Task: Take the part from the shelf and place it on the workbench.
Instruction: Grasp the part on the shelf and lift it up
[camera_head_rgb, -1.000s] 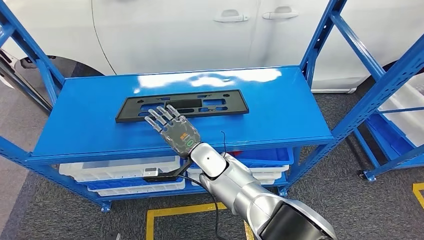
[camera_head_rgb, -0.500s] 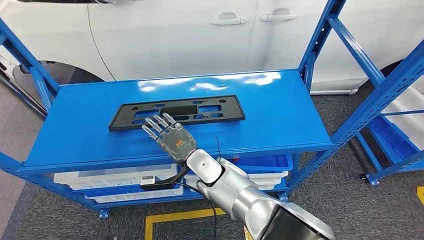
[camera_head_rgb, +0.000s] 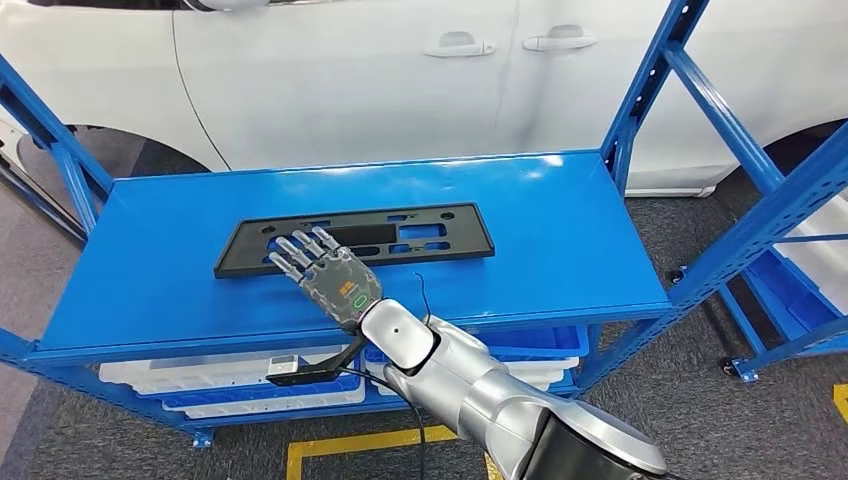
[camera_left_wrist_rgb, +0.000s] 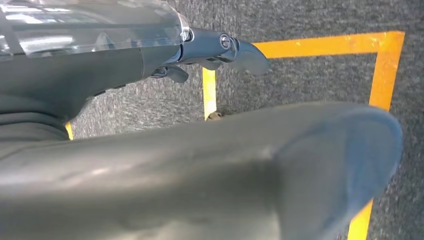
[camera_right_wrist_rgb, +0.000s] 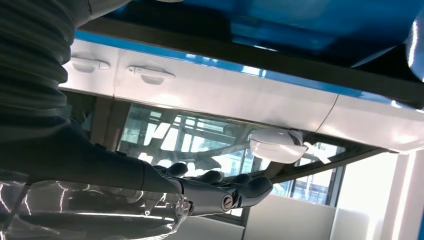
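1. Since the earlier frames, the right hand (camera_head_rgb: 325, 275) has crept a little further left along the near edge of the black plastic part (camera_head_rgb: 352, 238), though the whole scene has also shifted in the head view, so some of that is camera motion.

2. Its fingers are spread and extended flat, with the fingertips (camera_head_rgb: 298, 243) overlapping the part's near edge; nothing is gripped yet. From the right wrist view the fingers (camera_right_wrist_rgb: 235, 192) read as straight and uncurled too.

3. That long flat frame with cut-outs lies on the top level of the blue shelf (camera_head_rgb: 560, 230), near the middle and parallel to the front edge, with a white car (camera_head_rgb: 380, 80) behind.

4. The left hand (camera_left_wrist_rgb: 220, 47) hangs over grey floor with yellow tape lines (camera_left_wrist_rgb: 385, 75); its fingers look loosely extended around nothing.

5. Risks, as I judge them:
   - The part is thin and flush on a slick shelf, so fingers may slide over it, or push it back, instead of getting beneath.
   - A one-handed grip left of centre (the part is long) could let the far end droop and twist out.
   - Dragging it forward may snag a cut-out on a fingertip.
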